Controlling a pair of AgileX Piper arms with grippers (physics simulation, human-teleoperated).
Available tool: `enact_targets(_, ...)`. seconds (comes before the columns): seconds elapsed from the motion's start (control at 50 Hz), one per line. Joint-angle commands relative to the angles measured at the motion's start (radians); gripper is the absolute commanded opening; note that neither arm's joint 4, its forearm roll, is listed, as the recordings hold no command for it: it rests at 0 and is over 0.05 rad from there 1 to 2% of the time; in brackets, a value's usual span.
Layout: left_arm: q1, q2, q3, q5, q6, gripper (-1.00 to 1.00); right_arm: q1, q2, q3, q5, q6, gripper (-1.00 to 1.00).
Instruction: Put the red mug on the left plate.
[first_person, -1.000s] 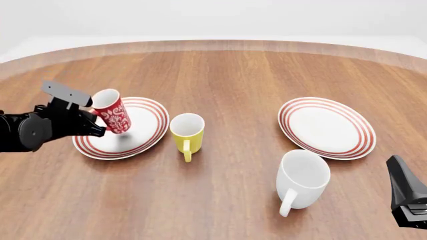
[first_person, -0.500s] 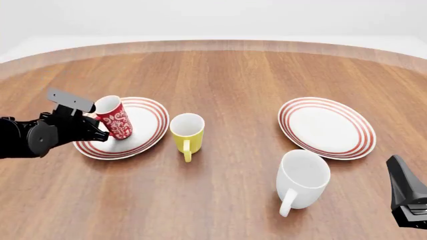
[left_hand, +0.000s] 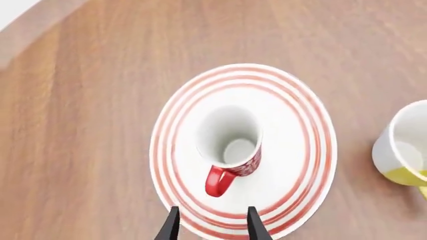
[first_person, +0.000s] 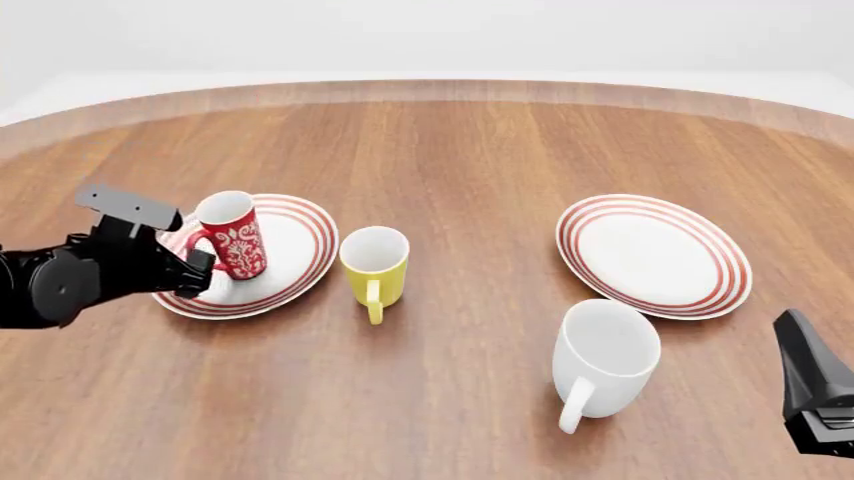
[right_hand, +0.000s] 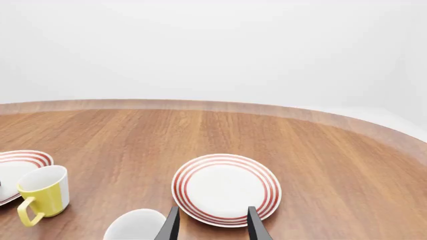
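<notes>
Sitting upright on the left plate (first_person: 287, 262), left-centre of the front view: the red mug (first_person: 234, 236), near the plate's middle, handle (left_hand: 218, 180) pointing at the left claw (left_hand: 212, 229). Left claw fingers are apart with a moderate gap; in the left wrist view the tips sit over the plate rim, just short of the handle, not touching it, holding nothing. In the front view the claw is at the plate's left edge, beside the mug. Yellow mug (first_person: 374, 265) stands on the table (first_person: 454, 160) just right of the left plate. White mug (first_person: 605, 362) is lower right, the right plate (first_person: 654, 254) above it, bare. Right claw (right_hand: 212, 224) is parked at the lower right corner of the front view, fingers apart, empty.
</notes>
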Motion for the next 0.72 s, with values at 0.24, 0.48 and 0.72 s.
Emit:
enact_targets(0.24, -0.025, -0.478, 0.168, 0.256, 0.009, 1.0, 0.001, 0.0, -0.002, 0.002, 0.0, 1.0)
enact_targets(0.48, -0.037, -0.969, 0.159, 0.607, 0.009, 1.0, 0.0, 0.0, 0.0, 0.0, 0.0, 1.0)
enact_targets(0.72, -0.013, -1.323, 0.065, 0.907, -0.059, 1.0, 0.001, 0.0, 0.009, -0.009, 0.0, 1.0)
